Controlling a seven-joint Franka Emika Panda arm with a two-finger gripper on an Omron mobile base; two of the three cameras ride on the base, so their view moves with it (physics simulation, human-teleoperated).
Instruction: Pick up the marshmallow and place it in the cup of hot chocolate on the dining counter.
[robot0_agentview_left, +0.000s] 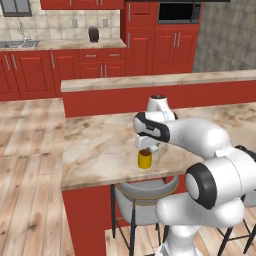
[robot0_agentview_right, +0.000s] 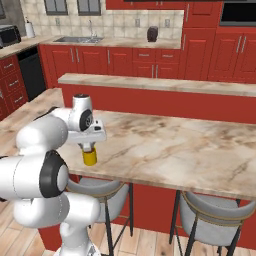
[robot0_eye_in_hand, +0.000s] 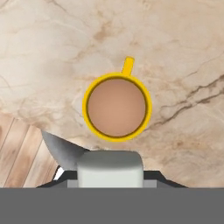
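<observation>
The cup of hot chocolate (robot0_eye_in_hand: 117, 106), a yellow mug full of brown liquid, stands near the front edge of the dining counter (robot0_eye_in_hand: 175, 43). In the hand view I look straight down into it, its handle pointing away. The white marshmallow (robot0_eye_in_hand: 110, 168) sits at the bottom of that view, pinched between my fingers. From the base views, my gripper (robot0_agentview_left: 148, 146) (robot0_agentview_right: 88, 145) hangs shut just above the cup (robot0_agentview_left: 145, 159) (robot0_agentview_right: 90, 157), a small gap between them. The marble counter (robot0_agentview_left: 100, 145) (robot0_agentview_right: 175, 145) spreads to both sides.
A raised bar ledge (robot0_agentview_left: 150, 80) runs behind the counter. Grey stools (robot0_agentview_left: 145, 195) (robot0_agentview_right: 210, 212) are tucked under the counter's front edge, one right below the cup. Wooden floor (robot0_eye_in_hand: 22, 148) lies past that edge. My own arm (robot0_agentview_left: 200, 135) arches over the counter.
</observation>
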